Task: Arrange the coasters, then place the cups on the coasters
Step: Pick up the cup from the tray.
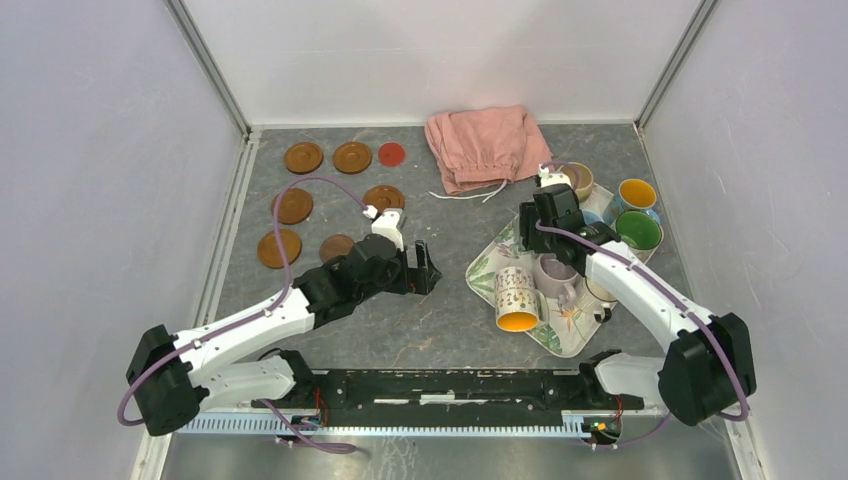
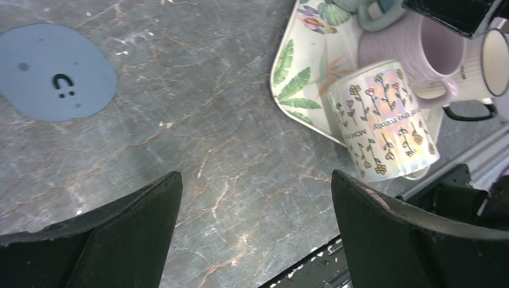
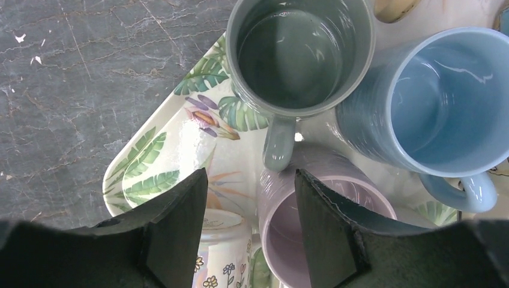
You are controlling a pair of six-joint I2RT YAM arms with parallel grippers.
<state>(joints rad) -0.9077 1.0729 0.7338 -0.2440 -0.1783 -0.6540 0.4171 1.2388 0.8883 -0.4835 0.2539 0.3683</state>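
1. Black fingers (image 3: 174,234) of the right gripper (image 3: 249,228) fill its wrist view. They are half-narrowed and hover above the mugs, on the grey-green mug's side of the tray. Both fingers are beyond the lilac mug, not over its mouth. A strip of tray shows between the fingers, so nothing is clamped yet.
2. Crowding that mug are the grey-green mug (image 3: 300,54), its handle pointing at the lilac rim, and the light blue mug (image 3: 444,102), pressed against it. A floral mug (image 2: 384,120) lies on its side at the tray's near edge. Every cup sits on or beside the tray, towards the right edge of the table (image 1: 430,330).
3. Six brown coasters (image 1: 304,157) and a red coaster (image 1: 392,154) lie in loose rows near the table's far-left corner. A blue coaster (image 2: 57,72) lies apart on bare table, seen only from the left wrist. None of them carries a cup.
4. At mid-table the left gripper (image 2: 255,228) hangs wide and empty, between the coasters and the tray. A pink cloth (image 1: 485,148) lies crumpled at the far edge.
5. Judged from this, the coasters look largely laid out and the first cup pick is under way. The next move calls for going down to the grey-green mug and pinching its wall firmly, then lifting straight up to clear the lilac and light blue mugs. The coasters lie well across the table, so passing the mug to the left arm may be needed.
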